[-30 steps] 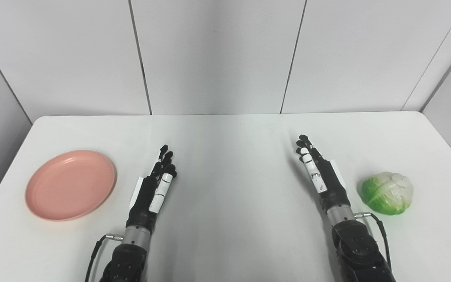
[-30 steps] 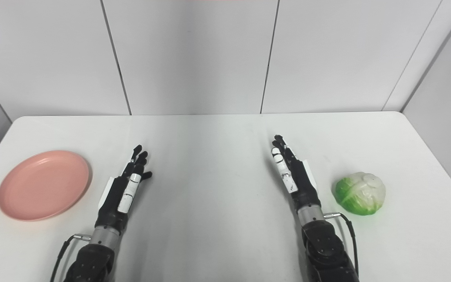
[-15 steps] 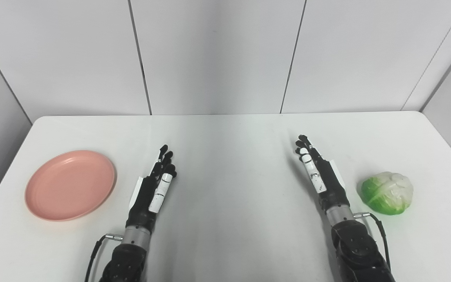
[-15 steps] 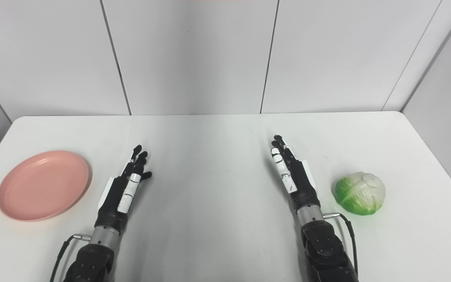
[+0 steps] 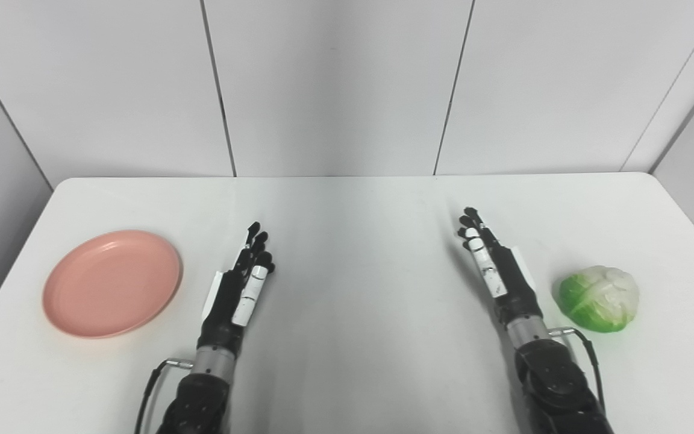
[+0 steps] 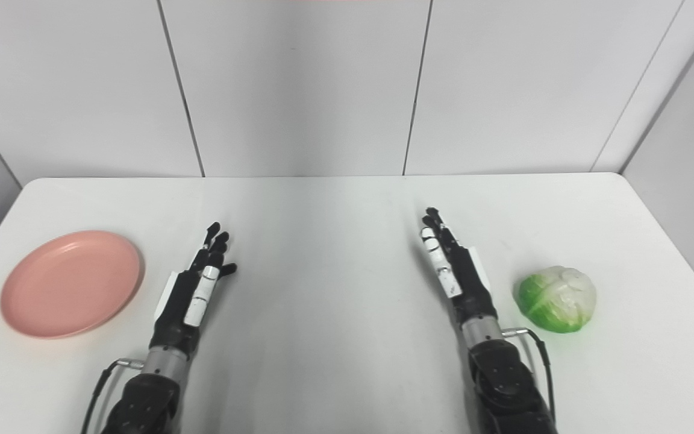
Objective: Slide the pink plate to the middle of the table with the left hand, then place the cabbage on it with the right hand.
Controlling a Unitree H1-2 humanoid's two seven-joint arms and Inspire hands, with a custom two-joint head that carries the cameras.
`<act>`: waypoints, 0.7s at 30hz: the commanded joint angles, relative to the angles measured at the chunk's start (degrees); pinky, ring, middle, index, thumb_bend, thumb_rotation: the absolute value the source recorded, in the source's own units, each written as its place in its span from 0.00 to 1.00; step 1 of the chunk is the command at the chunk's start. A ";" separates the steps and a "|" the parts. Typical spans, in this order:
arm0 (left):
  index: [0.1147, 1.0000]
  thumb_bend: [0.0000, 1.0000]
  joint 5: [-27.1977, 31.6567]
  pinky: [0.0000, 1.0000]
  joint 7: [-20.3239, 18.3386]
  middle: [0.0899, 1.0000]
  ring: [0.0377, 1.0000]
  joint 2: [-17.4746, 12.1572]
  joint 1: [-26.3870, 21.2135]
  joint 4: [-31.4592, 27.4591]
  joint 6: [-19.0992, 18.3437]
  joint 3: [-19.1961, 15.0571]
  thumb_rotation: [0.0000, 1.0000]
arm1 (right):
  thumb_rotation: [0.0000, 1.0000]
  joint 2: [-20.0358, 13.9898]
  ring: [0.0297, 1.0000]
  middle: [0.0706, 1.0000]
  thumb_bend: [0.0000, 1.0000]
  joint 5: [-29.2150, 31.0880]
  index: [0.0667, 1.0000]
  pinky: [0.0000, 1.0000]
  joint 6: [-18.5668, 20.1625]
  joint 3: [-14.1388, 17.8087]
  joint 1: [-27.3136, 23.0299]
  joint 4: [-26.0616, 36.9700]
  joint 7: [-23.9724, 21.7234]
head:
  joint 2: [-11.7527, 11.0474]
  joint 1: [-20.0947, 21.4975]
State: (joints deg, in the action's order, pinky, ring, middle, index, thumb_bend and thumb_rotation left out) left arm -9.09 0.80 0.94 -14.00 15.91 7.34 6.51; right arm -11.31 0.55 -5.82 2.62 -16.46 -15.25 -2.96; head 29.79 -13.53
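White surface (image 5: pixel 353 337), rounded corners, against white panelled walls (image 5: pixel 335 84). Pink plate (image 5: pixel 112 283) far left; cabbage (image 5: pixel 599 298) far right. Left hand (image 5: pixel 240 286), right hand (image 5: pixel 494 269) between them, fingers straight, empty, touching neither.
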 commanded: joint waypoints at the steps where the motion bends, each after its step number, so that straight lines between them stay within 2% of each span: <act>1: 0.97 0.69 -1.58 0.97 1.10 0.96 0.97 1.22 -1.36 2.99 -0.58 0.86 1.00 | 1.00 -1.32 0.92 0.94 0.55 1.27 0.96 0.94 -1.06 0.17 -0.71 -0.59 -2.04 | -0.46 -2.15; 4: 0.96 0.71 -1.95 0.97 1.94 0.95 0.97 1.91 -2.26 5.63 0.94 1.13 1.00 | 1.00 -2.04 0.93 0.95 0.54 1.97 0.96 0.96 -1.35 0.42 -1.13 -1.62 -2.65 | -1.02 -4.21; 8: 0.96 0.78 -3.06 0.96 3.13 0.97 0.97 2.25 -3.64 9.12 2.79 1.80 1.00 | 1.00 -1.99 0.94 0.96 0.60 3.00 0.97 0.99 -1.74 0.97 -1.90 -3.05 -3.02 | -1.83 -6.66; 13: 0.98 0.78 -3.31 0.96 3.55 0.98 0.97 2.42 -4.70 11.95 4.77 2.11 1.00 | 1.00 -3.15 0.94 0.95 0.49 2.28 0.96 0.98 -3.91 1.01 -1.01 -2.18 -3.23 | -2.09 -7.29; 16: 0.97 0.78 -5.11 0.94 4.41 0.97 0.96 2.20 -4.89 11.98 4.25 2.73 1.00 | 1.00 -2.96 0.94 0.96 0.46 2.56 0.97 0.99 -2.77 1.08 -0.82 -1.00 -3.25 | -2.05 -7.27; 21: 0.97 0.78 -3.47 0.95 3.25 0.97 0.96 2.36 -4.72 11.91 5.11 2.23 1.00 | 1.00 -2.65 0.96 0.96 0.46 3.17 0.97 1.00 -2.19 1.26 -0.56 0.12 -3.43 | -1.67 -7.00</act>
State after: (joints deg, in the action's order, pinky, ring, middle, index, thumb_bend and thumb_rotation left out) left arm -13.40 4.29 2.69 -20.38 25.51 11.47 8.47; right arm -13.49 3.67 -8.02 3.40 -16.66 -16.72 -6.39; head 28.12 -20.48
